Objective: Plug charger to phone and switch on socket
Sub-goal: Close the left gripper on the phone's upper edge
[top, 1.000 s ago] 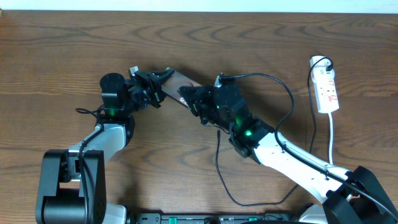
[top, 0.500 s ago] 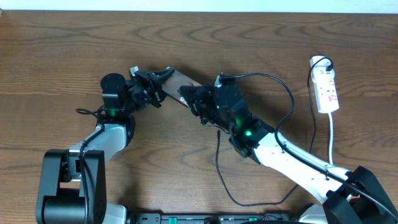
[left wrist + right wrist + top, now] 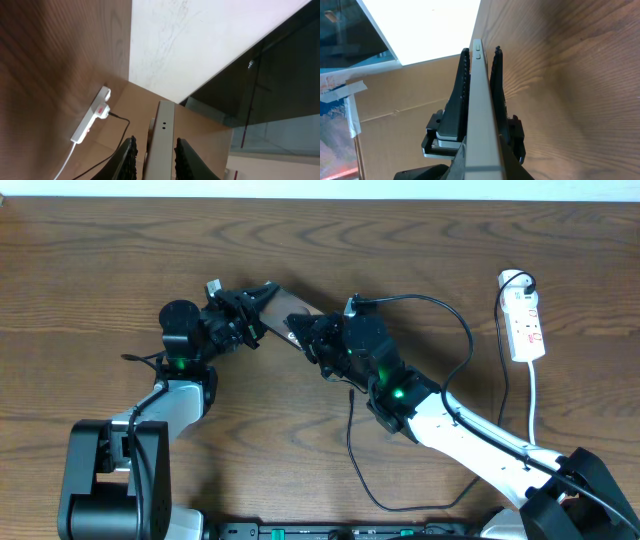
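Note:
The phone [image 3: 293,307] is held edge-on above the table between both arms. My left gripper [image 3: 262,298] is part open around its far-left end; in the left wrist view the phone's pale edge [image 3: 162,130] sits between the left gripper's [image 3: 155,140] dark fingers. My right gripper [image 3: 303,335] is shut on the other end, and the right wrist view shows the phone's thin edge [image 3: 476,100] clamped in the right gripper [image 3: 481,50]. The white socket [image 3: 525,320] [image 3: 92,117] lies at the far right. The charger's thin black cable [image 3: 352,440] [image 3: 120,120] loops across the table; its connector tip is hidden.
The right arm's thicker black cable [image 3: 440,305] arcs over the table beside the wrist. The socket's white cord [image 3: 535,395] runs toward the front edge. Bare wooden table [image 3: 120,260] spreads on the left and along the back, ending at a white wall strip.
My left gripper and its end of the phone have shifted slightly upward. The right arm has hardly moved.

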Controlling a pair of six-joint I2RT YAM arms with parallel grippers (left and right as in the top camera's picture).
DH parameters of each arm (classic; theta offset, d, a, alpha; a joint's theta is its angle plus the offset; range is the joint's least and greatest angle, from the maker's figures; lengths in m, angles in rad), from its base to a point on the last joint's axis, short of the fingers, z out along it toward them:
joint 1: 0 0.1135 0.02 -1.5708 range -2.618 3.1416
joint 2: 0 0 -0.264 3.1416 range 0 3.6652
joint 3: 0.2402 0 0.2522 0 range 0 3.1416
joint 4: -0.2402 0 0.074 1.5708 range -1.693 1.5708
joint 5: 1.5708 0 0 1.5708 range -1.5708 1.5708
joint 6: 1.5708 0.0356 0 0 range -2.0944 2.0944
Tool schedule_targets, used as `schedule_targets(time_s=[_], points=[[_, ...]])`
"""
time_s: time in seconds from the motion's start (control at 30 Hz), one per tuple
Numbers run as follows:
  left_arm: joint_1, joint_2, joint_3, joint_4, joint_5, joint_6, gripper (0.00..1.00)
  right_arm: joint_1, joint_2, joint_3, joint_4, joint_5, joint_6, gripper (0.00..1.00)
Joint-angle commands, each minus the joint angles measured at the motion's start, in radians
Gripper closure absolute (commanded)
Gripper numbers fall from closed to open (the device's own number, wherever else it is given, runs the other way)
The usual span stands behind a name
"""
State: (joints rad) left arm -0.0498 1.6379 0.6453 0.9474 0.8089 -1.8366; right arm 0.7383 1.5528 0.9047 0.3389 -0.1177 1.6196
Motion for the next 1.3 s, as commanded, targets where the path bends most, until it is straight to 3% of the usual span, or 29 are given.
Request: schedule_targets(time_s=[0.0,0.3,0.53,1.27], points=[[-0.009,-0.018,0.011,0.033,0.013,-0.02,0.78,0.01,0.002,0.004,-0.015,0.014,-0.034,0.99],[-0.009,-0.018,0.011,0.054,0.013,-0.02,0.78,0.01,0.002,0.004,-0.012,0.014,-0.023,0.99],[-0.009,-0.018,0.011,0.053,0.013,-0.02,0.78,0.01,0.002,0.004,-0.047,0.01,0.071,0.98],[-0.009,-0.018,0.011,0.053,0.013,-0.02,0.79,0.01,0.002,0.004,-0.048,0.003,0.094,0.98]])
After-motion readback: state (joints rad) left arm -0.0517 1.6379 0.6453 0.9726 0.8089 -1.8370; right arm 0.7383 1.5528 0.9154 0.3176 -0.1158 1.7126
